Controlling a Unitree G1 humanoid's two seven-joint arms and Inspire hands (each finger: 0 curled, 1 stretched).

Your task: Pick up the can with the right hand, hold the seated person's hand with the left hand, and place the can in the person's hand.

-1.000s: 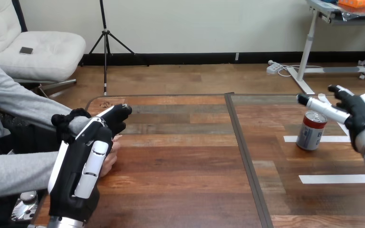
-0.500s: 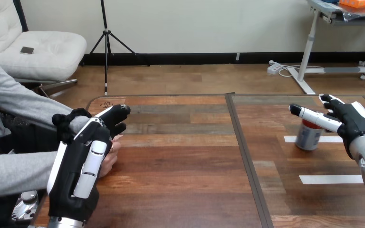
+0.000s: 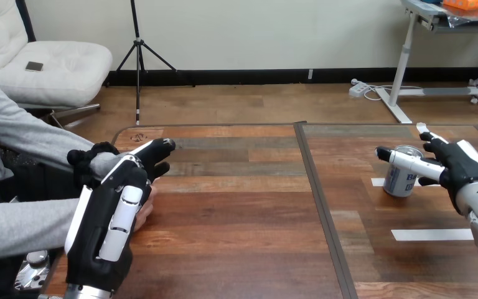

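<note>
A red, white and blue can point(image 3: 399, 181) stands upright on the right half of the wooden table point(image 3: 243, 218). My right hand point(image 3: 459, 163) is at the can's right side and open. Its thumb point(image 3: 409, 162) lies straight across the can's front near the top, and its fingers point(image 3: 429, 134) reach past the far side. On the left, my left hand point(image 3: 107, 215) shows its back to the camera and lies over the person's hand point(image 3: 145, 204), which rests near the table's left edge. Most of the person's hand is hidden behind mine.
Two white tape strips mark the table by the can, one under it point(image 3: 378, 182) and one nearer me point(image 3: 438, 235). A dark seam point(image 3: 323, 205) runs down the tabletop between the two halves. The person's grey sleeves point(image 3: 18, 224) come in from the left.
My right hand has come down and moved left to the can, so the thumb now crosses the can's front. My left hand and the person's hand have stayed put.
</note>
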